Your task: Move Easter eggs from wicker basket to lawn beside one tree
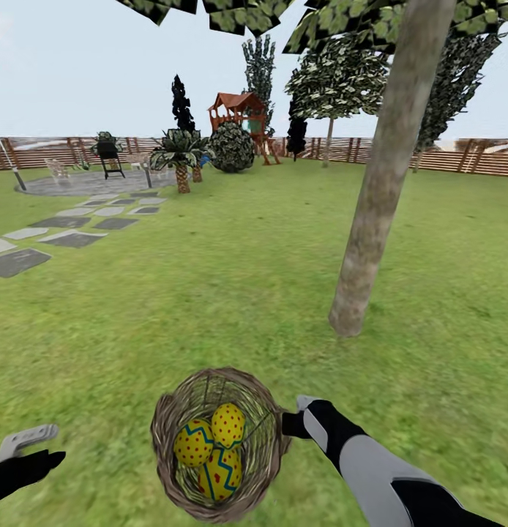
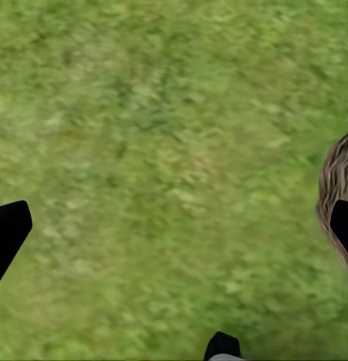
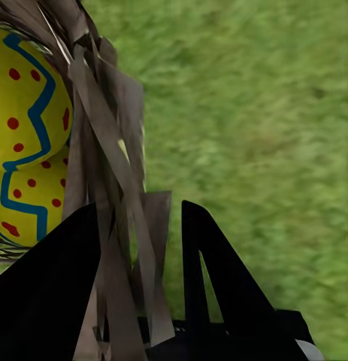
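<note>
The wicker basket (image 1: 163, 432) sits tilted low in the head view, on or just above the lawn (image 1: 232, 285). Three yellow Easter eggs lie in it: one (image 1: 228, 424), a second (image 1: 193, 443) and a third (image 1: 221, 474). My right gripper (image 1: 289, 424) is shut on the basket's right rim. In the right wrist view my right gripper (image 3: 136, 248) has one finger (image 3: 53, 286) inside the wicker wall (image 3: 106, 150) and the other outside, with two eggs (image 3: 23, 98) close by. My left gripper (image 1: 53, 448) hangs open left of the basket (image 2: 335, 188). The tree (image 1: 378, 197) stands just beyond, to the right.
Grey stepping stones (image 1: 64, 234) lead to a paved patio (image 1: 86, 183) with a grill (image 1: 110, 157) at the far left. A short palm (image 1: 181, 157), a round bush (image 1: 230, 146) and a playhouse (image 1: 243, 117) stand before the wooden fence (image 1: 466, 157). Grass lies around the trunk.
</note>
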You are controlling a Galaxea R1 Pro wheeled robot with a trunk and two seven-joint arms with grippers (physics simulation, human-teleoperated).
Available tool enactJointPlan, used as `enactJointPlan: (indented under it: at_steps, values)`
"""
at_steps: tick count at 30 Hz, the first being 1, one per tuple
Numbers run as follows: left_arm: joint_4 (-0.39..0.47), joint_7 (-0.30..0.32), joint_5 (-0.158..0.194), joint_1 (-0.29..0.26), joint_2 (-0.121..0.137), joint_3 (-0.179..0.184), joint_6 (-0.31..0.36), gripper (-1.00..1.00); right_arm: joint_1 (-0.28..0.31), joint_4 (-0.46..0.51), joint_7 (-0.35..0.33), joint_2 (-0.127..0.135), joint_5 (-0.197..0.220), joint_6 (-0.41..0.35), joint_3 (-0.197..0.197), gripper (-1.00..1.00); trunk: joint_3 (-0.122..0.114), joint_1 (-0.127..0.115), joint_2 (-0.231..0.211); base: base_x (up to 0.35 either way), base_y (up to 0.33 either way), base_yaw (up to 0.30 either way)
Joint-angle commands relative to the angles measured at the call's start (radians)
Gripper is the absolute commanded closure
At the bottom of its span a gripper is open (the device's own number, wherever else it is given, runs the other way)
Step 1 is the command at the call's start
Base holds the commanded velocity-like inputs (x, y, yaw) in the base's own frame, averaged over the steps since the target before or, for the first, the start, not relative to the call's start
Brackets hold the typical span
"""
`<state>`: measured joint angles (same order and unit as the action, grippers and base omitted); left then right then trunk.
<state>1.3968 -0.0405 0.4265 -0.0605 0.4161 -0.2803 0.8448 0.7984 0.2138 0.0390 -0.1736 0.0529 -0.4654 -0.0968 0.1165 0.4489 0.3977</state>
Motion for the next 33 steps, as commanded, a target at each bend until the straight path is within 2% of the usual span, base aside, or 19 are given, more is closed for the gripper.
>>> enactJointPlan:
  at_steps: [1, 15, 33]
  values:
    - [0.001, -0.004, 0.008, -0.001, 0.000, 0.000, 0.005, -1.00, 0.001, 0.002, 0.004, -0.001, 0.017, -0.004, -0.014, 1.00, 0.002, 0.001, 0.002, 0.264, 0.080, 0.001]
    - [0.001, -0.004, 0.008, -0.001, 0.001, 0.000, 0.004, -1.00, 0.001, 0.002, 0.004, -0.001, 0.018, -0.004, -0.014, 1.00, 0.002, 0.001, 0.002, 0.263, 0.071, 0.000]
    - [-0.006, -0.004, 0.008, -0.001, 0.002, 0.000, 0.004, -1.00, 0.001, 0.002, 0.004, -0.001, 0.018, -0.004, -0.014, 1.00, 0.002, 0.001, 0.002, 0.235, 0.004, 0.041]
